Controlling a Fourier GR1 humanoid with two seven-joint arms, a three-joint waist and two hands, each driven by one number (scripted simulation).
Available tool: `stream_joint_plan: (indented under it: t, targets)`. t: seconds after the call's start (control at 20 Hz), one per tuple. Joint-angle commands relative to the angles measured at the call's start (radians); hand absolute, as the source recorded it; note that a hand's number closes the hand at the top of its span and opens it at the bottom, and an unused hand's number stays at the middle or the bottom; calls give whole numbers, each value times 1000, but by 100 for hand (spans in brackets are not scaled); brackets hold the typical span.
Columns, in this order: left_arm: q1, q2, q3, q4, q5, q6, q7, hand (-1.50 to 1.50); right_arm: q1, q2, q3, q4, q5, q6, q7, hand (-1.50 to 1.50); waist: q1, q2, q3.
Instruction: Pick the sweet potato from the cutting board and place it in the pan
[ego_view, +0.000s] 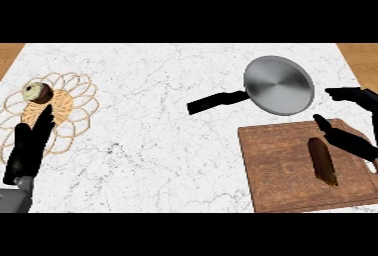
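A long brown sweet potato (322, 161) lies on the wooden cutting board (284, 170) at the lower right. My right hand (353, 140) hovers at the board's right side, open, its thumb just above the potato's far end and its fingers spread toward the pan. The round silver pan (279, 85) sits behind the board, its black handle (216, 102) pointing left. At the left edge my left hand (28, 145) rests open, fingers pointing up.
A woven wire trivet (70, 107) lies at the far left with a small round brown and cream object (37, 92) on it. The white marble counter (162, 130) spreads between trivet and board. Wood shows at the far corners.
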Motion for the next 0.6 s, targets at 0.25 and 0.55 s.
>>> stream_joint_plan:
  t: [0.25,0.55]
  targets:
    - [-12,20,26,-15,-12,-22,104,0,248,-129,3,-231,157,64,-53,-150,1,-3,1]
    - [7,23,21,-40,-21,-24,102,0,171,-320,49,-347,348,166,332,-150,18,-3,-3]
